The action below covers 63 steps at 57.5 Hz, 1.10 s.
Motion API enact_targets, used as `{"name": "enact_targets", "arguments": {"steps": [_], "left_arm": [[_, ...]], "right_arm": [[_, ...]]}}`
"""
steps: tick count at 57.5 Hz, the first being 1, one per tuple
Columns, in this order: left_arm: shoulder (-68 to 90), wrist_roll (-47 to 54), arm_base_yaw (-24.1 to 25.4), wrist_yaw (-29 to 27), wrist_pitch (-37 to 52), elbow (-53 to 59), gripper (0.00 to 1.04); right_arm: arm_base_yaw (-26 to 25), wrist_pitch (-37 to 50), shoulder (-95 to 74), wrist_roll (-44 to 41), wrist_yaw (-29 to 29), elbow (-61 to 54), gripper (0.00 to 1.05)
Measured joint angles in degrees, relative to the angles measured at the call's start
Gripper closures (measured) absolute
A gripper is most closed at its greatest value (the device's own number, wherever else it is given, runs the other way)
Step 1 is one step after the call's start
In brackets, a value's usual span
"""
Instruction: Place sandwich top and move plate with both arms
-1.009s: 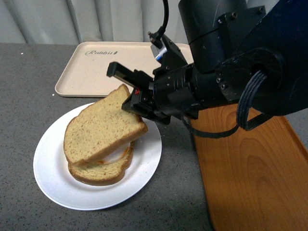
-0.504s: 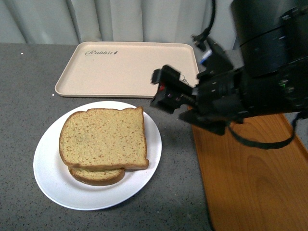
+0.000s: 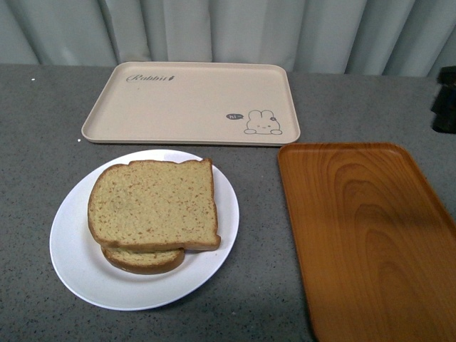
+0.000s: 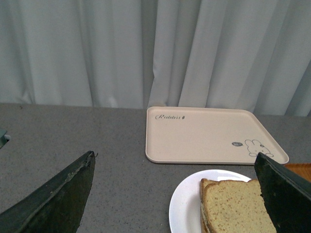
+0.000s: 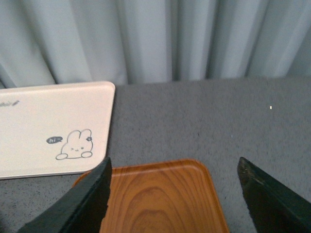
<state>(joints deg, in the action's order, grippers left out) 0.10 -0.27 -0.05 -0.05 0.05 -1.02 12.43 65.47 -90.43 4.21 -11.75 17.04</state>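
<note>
Sandwich top [image 3: 153, 203] (on plate [image 3: 71, 246]), right gripper [image 5: 173, 164] well apart

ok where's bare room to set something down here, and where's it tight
Both the beige rabbit tray and the orange wood-grain tray are bare. Grey counter lies left of the plate and behind the orange tray. Tight: the gaps between plate and either tray; the plate is mostly covered by the sandwich top.
</note>
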Motion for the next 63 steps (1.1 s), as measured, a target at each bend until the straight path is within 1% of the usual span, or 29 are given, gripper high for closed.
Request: {"name": "enact_targets", "arguments": {"steps": [1,3,5,7,8,9,11,14,19,23,35,38,39,40,45,63], "left_arm": [[0.04,0.0,0.0,-0.02,-0.02,0.0,0.06],[0.09,0.0,0.0,0.0,-0.02,0.0,0.06],[0.09,0.0,0.0,0.0,-0.02,0.0,0.06],[0.09,0.0,0.0,0.0,-0.02,0.0,0.06],[0.09,0.0,0.0,0.0,-0.02,0.0,0.06],[0.07,0.0,0.0,0.0,-0.02,0.0,0.06],[0.07,0.0,0.0,0.02,-0.02,0.0,0.06],[0.09,0.0,0.0,0.02,-0.02,0.0,0.06],[0.09,0.0,0.0,0.02,-0.02,0.0,0.06],[0.07,0.0,0.0,0.02,-0.02,0.0,0.06],[0.09,0.0,0.0,0.02,-0.02,0.0,0.06],[0.09,0.0,0.0,0.02,-0.02,0.0,0.06],[0.09,0.0,0.0,0.02,-0.02,0.0,0.06],[0.09,0.0,0.0,0.02,-0.02,0.0,0.06],[0.07,0.0,0.0,0.0,-0.02,0.0,0.06],[0.09,0.0,0.0,0.02,-0.02,0.0,0.06]], "right_arm": [[-0.33,2.47,0.66,-0.74,0.26,-1.03,0.39],[-0.85,4.74,1.95,-1.55,0.7,-2.08,0.44],[-1.38,5.38,3.63,-2.1,1.03,-2.84,0.5],[-1.9,4.66,5.81,-2.6,1.42,-3.45,0.55],[-2.4,2.45,8.24,-2.95,1.68,-3.98,0.6],[-2.56,1.77,9.07,-3.02,1.84,-4.22,0.62],[-3.13,-0.04,11.98,-3.32,2.51,-5.18,0.69],[-3.65,-1.11,14.32,-3.54,3.15,-6.19,0.76],[-4.83,-3.28,18.56,-3.8,4.37,-8.41,0.92],[-5.55,-4.83,21.49,-3.87,5.05,-9.81,1.03],[-7.54,-11.08,30.99,-4.04,6.93,-13.11,1.04],[-9.18,-12.85,33.46,-4.04,9.66,-13.73,1.04],[-10.43,-13.99,34.95,-4.07,11.06,-14.08,1.04],[-10.97,-14.75,35.93,-4.09,11.32,-14.27,1.04],[-12.17,-17.7,39.71,-4.07,11.37,-15.04,1.04],[-12.28,-29.05,52.98,-4.07,11.65,-16.59,1.04]]}}
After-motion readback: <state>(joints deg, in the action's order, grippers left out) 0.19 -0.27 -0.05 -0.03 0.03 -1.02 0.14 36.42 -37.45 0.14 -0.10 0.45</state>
